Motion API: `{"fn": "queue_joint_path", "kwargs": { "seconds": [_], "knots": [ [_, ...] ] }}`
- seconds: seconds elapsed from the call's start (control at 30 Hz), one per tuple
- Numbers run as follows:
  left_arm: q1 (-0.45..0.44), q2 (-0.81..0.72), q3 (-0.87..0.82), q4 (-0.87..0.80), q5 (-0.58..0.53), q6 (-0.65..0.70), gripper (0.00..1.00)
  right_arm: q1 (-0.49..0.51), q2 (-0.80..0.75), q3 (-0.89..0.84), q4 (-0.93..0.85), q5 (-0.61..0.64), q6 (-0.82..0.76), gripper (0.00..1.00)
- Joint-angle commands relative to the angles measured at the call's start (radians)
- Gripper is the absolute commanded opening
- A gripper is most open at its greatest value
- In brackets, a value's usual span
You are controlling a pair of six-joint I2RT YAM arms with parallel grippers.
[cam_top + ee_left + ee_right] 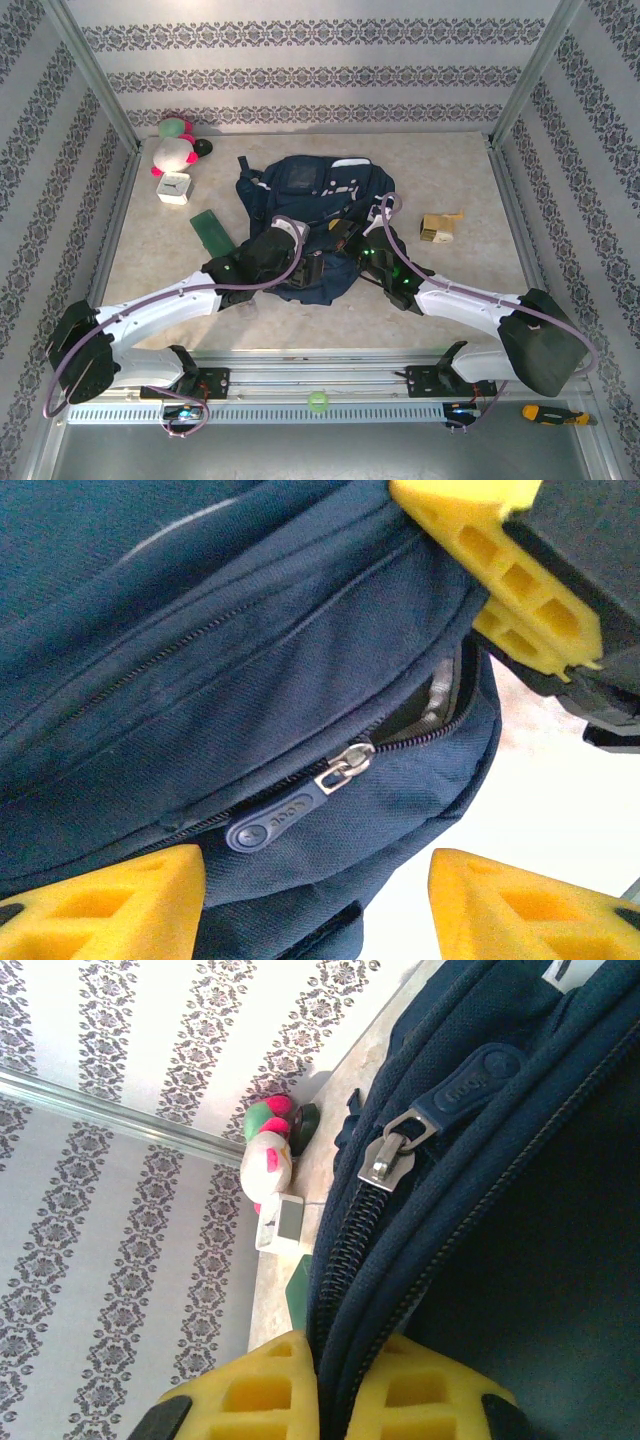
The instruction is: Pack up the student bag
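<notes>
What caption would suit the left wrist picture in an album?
Open left hand poised over the navy student bag at its zipper pull, zip partly undone.

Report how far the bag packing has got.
Done: the zipper of the student bag is partly open. In hand: the right gripper pinches the bag's edge; the left gripper stands open by the zipper pull. Left: plush toy, white box, green item and tan block lie on the table, unpacked.
</notes>
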Motion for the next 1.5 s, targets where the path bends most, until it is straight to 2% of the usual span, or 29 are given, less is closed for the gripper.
{"fn": "queue_joint_path", "kwargs": {
  "seconds": [0.0, 0.2, 0.37, 0.57, 0.73, 0.87, 1.03, 1.1, 1.23, 1.37, 1.47],
  "knots": [
    [0.009, 0.011, -0.017, 0.004, -0.018, -0.022, 0.59, 0.014, -0.039, 0.025, 0.085, -0.009, -0.024, 0.0],
    [0.009, 0.083, 0.01, 0.057, 0.003, -0.013, 0.58, 0.013, -0.055, 0.025, 0.085, -0.019, -0.033, 0.0],
    [0.009, 0.119, 0.024, 0.12, 0.017, 0.014, 0.48, 0.013, -0.061, 0.021, 0.086, -0.022, -0.042, 0.0],
    [0.009, 0.088, -0.022, 0.221, 0.119, 0.019, 0.32, 0.011, -0.061, 0.014, 0.085, -0.023, -0.041, 0.0],
    [0.009, 0.031, -0.068, 0.237, 0.098, 0.022, 0.18, 0.006, -0.053, 0.013, 0.085, -0.035, -0.038, 0.0],
    [0.009, -0.013, -0.097, 0.22, 0.062, 0.002, 0.2, 0.003, -0.055, 0.008, 0.086, -0.035, -0.035, 0.0],
    [0.014, -0.049, -0.114, 0.195, 0.011, -0.015, 0.48, -0.001, -0.062, -0.001, 0.086, -0.032, -0.03, 0.0],
    [0.018, -0.051, -0.116, 0.194, 0.005, -0.023, 0.53, -0.002, -0.063, -0.004, 0.086, -0.03, -0.028, 0.0],
    [0.026, -0.022, -0.108, 0.211, 0.041, -0.033, 0.56, -0.002, -0.064, -0.001, 0.086, -0.034, -0.027, 0.0],
    [0.026, 0.029, -0.081, 0.235, 0.131, -0.035, 0.54, -0.001, -0.059, 0.005, 0.086, -0.042, -0.028, 0.0],
    [0.025, 0.062, -0.062, 0.234, 0.145, -0.042, 0.52, -0.002, -0.055, 0.01, 0.089, -0.046, -0.028, 0.0]
  ]
}}
